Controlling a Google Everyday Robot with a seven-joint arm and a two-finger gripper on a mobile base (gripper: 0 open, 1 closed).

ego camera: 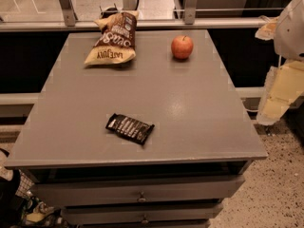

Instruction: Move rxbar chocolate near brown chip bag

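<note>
Your end effector is hanging beside the desk; it is open. The rxbar chocolate and brown chip bag are lying well left of it.

Elevated front view; jaws at right

The arm enters at the upper right corner. Its white, rounded housing hangs beyond the right edge of the worktop, level with the worktop's far half. Below that housing the pale, cream-coloured gripper slants down and to the left, off the worktop's right side and apart from its edge.
</note>
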